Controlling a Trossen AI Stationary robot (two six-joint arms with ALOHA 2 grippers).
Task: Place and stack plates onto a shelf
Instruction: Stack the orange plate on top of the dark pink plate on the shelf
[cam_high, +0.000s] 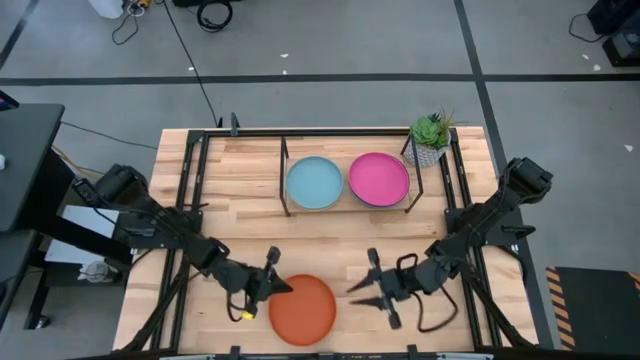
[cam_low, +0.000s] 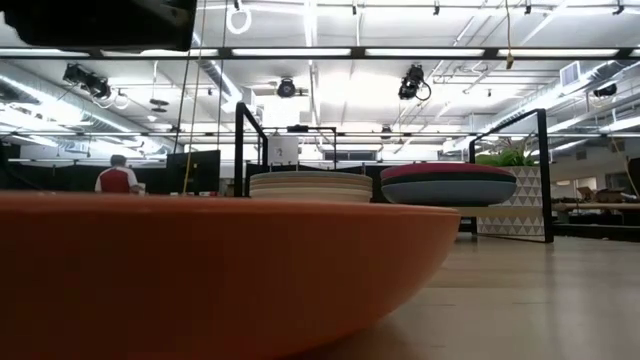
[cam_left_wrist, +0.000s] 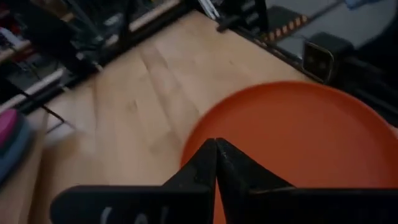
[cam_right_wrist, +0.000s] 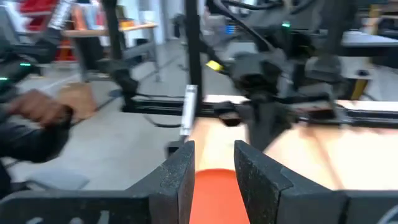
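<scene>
An orange plate lies flat on the table near its near edge, and fills the lower left of the low view. My left gripper is shut, its tips at the plate's left far rim. My right gripper is open and hovers just right of the plate, fingers pointing at it. The orange plate shows between those fingers. The shelf stands at the far middle. It carries one stack topped by a light aqua plate and another topped by a magenta plate. My left gripper's shut fingertips stand over the orange plate's rim, coming slanting from the table's left. I cannot tell whether they touch it. The plate rests on the table.
A potted plant stands at the shelf's right far corner. A black frame edges the table on both sides. Bare wood lies between the shelf and the orange plate. A person's hand shows beyond the table.
</scene>
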